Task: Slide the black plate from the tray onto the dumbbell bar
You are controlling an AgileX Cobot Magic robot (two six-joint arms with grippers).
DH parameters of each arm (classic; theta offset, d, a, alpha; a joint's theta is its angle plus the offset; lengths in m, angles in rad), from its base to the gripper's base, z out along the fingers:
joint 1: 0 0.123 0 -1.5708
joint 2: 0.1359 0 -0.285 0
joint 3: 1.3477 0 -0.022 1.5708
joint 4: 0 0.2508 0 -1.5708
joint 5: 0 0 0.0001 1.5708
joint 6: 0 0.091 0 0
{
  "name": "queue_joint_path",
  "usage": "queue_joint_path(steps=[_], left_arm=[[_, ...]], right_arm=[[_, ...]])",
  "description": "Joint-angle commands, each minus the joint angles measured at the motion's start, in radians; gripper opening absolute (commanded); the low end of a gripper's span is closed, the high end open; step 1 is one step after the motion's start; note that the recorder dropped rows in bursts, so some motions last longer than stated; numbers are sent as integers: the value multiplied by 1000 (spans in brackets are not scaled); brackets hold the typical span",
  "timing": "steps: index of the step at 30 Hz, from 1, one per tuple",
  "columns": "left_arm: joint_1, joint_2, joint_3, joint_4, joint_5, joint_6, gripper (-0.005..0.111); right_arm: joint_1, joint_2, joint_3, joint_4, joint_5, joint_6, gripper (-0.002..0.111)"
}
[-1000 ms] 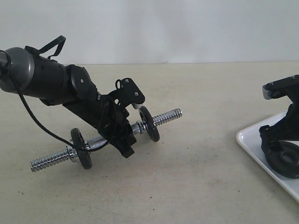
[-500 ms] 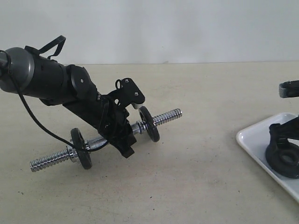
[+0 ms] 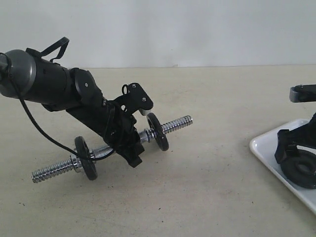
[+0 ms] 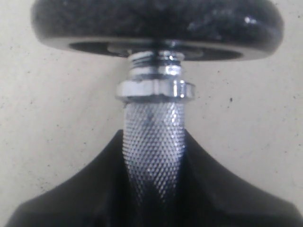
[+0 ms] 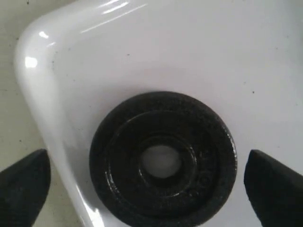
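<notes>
Right claw (image 5: 149, 187), jaws apart, straddles plate (image 5: 118, 156) near the tray (image 5: 189, 56) corner; closing off-centre could skid it against the rim. Left claw (image 4: 154, 158) clamps bar (image 4: 154, 132).

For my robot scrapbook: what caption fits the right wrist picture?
Open right gripper straddles the black plate, lying flat near a corner of the tray.
</notes>
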Motion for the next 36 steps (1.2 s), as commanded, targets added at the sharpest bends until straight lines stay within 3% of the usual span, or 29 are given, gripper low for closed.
queue_joint_path(steps=[1,10,30,36], left_arm=[[-2,14,15,3,75,-10,4],[-2,14,15,3,75,-12,4],[-2,14,15,-20,109,-14,4],[-2,14,15,-20,105,-14,4]], right_arm=[[-3,-4,7,11,-17,-6,105],[-3,-4,7,42,14,25,105],[-3,-4,7,-98,13,200,105],[45,-4,7,-132,6,231,105]])
